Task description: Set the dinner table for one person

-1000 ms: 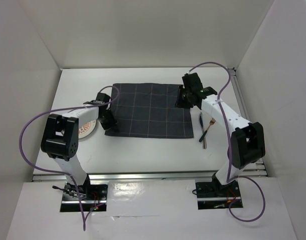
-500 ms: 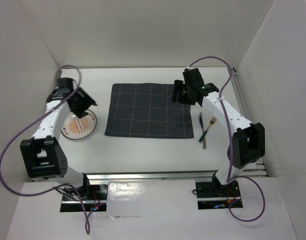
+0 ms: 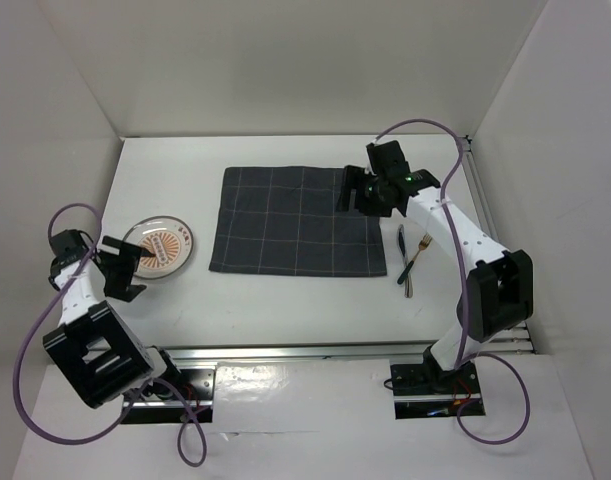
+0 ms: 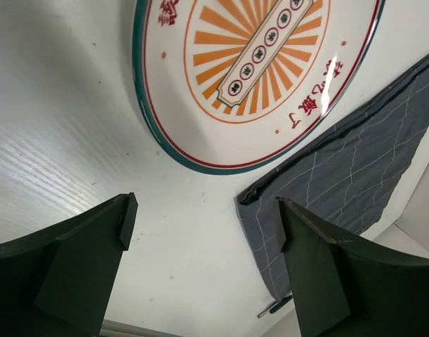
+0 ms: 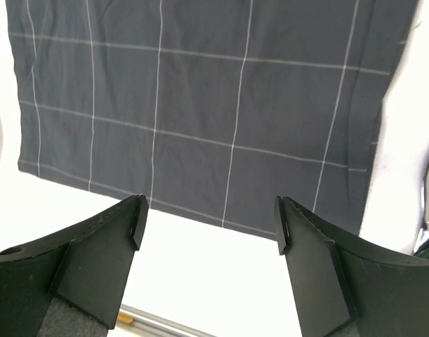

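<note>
Worktop: white, matte, flat rectangle; lies beneath both end effectors.
Left end effector: fingers spread wide, nothing held; low over the worktop's left edge, just beside the plate.
Right end effector: fingers wide apart, empty; above the cloth's far right corner.
Plate: round, glossy, orange sunburst, green rim; left of the cloth.
Cloth: dark grey, checked, soft, lying flat.
Left arm: bent sharply, near the left wall.
Right arm: stretched forward, elbow raised.
</note>
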Controlling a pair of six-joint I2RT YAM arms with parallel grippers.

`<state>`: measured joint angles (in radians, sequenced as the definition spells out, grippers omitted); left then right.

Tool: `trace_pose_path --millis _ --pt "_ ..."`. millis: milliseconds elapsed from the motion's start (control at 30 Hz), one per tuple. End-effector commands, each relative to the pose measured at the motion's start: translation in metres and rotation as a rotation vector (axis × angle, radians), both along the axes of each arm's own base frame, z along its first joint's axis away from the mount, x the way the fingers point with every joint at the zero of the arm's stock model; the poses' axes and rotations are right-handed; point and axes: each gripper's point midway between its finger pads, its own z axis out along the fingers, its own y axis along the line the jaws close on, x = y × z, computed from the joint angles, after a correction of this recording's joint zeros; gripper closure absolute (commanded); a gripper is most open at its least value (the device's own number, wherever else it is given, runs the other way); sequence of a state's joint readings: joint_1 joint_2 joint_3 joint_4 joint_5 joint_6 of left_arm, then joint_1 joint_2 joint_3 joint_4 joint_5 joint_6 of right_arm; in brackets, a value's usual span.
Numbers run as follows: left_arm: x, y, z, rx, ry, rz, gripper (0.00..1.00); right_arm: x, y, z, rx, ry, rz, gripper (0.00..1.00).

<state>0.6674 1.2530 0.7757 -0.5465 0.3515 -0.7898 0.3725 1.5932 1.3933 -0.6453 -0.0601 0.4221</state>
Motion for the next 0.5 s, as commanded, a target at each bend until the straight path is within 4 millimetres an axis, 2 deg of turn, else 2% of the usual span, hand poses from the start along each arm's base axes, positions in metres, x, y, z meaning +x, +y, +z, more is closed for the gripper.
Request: trace_pose_path --millis 0,67,300,333,467 --pt "0.008 0.003 0.01 0.033 -0.093 -0.047 0.03 -0.009 0.002 0.012 0.036 -0.014 0.026 0.14" --pt "0.001 0.007 -0.002 0.031 -0.053 -0.013 0.0 -0.011 0.003 0.012 0.039 -0.021 0.039 0.13" --pt "0.01 0.018 -0.025 0.014 -0.053 0.0 0.0 -0.012 0.002 0.005 0.043 0.001 0.052 0.06" --pt "0.011 0.023 -0.024 0.025 -0.064 0.01 0.02 -0.012 0.002 0.005 0.043 0.001 0.052 0.05" --pt "0.013 0.02 -0.041 -0.009 -0.057 0.0 0.09 -0.014 0.003 0.0 0.042 0.022 0.057 0.01"
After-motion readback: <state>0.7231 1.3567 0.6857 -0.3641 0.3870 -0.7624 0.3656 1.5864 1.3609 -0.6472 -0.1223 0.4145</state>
